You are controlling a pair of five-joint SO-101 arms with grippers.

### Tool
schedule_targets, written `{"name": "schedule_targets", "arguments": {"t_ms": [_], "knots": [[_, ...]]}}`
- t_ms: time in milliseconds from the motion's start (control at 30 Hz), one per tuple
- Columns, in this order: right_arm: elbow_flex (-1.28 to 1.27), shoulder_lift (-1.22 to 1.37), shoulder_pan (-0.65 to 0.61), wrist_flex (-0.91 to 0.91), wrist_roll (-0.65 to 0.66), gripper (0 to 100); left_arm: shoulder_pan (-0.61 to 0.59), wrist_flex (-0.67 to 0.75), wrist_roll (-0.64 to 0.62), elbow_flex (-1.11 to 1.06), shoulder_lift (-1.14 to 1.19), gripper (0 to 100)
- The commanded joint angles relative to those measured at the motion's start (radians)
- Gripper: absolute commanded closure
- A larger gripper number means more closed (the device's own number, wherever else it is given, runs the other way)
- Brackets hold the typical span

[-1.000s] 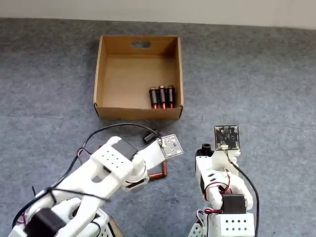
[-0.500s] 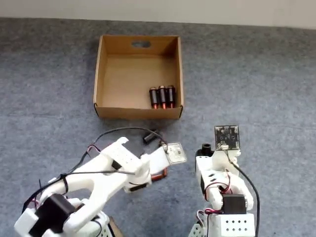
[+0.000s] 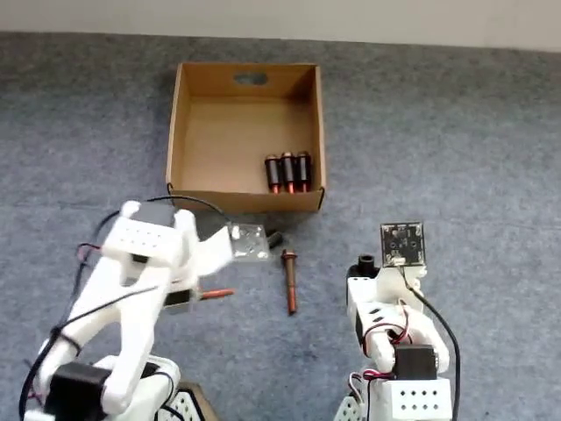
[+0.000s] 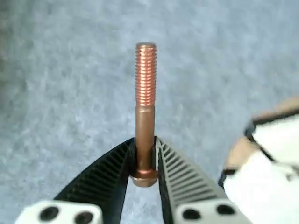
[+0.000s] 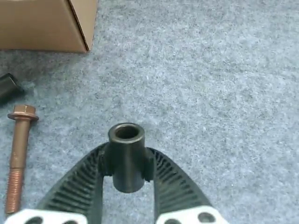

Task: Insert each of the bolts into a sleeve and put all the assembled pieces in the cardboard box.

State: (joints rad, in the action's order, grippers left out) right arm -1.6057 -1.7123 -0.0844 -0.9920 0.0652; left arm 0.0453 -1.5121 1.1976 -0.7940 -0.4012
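My left gripper point(image 4: 145, 145) is shut on the head end of a copper bolt point(image 4: 145, 93), whose threaded end points away over the carpet. From above, that bolt point(image 3: 216, 294) sticks out of the left gripper point(image 3: 202, 296), left of centre. My right gripper point(image 5: 127, 156) is shut on a black sleeve point(image 5: 126, 144) with its bore facing up; in the high view the right gripper point(image 3: 364, 263) is right of centre. A second bolt point(image 3: 289, 281) lies loose on the carpet between the arms, the same bolt point(image 5: 17, 156). The cardboard box point(image 3: 180, 114) holds three assembled pieces point(image 3: 287, 173).
Another black sleeve point(image 3: 274, 239) lies on the carpet just in front of the box wall, the same sleeve point(image 5: 7, 86). The box corner point(image 5: 46, 23) stands beyond it. Grey carpet covers the table, and a black cable arcs over the left arm point(image 3: 131, 289).
The left arm has swung left and back from the centre with a bolt in its gripper, uncovering the second bolt on the carpet. The right arm has not moved.
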Motion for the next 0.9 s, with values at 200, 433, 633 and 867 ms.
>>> {"name": "schedule_targets", "arguments": {"t_ms": [200, 433, 633, 867], "knots": [[0.005, -0.012, 0.012, -0.002, -0.002, 99.2, -0.062, -0.025, 0.253, 0.05, -0.042, 98], [0.005, -0.012, 0.012, -0.002, -0.002, 99.2, -0.068, 0.146, 0.135, -0.013, -0.042, 77], [0.005, -0.012, 0.012, -0.002, -0.002, 99.2, -0.073, 0.207, -0.049, 0.044, -0.059, 77], [0.005, -0.013, 0.012, -0.002, -0.002, 99.2, -0.077, 0.011, -0.509, 0.085, -0.16, 77]]}}
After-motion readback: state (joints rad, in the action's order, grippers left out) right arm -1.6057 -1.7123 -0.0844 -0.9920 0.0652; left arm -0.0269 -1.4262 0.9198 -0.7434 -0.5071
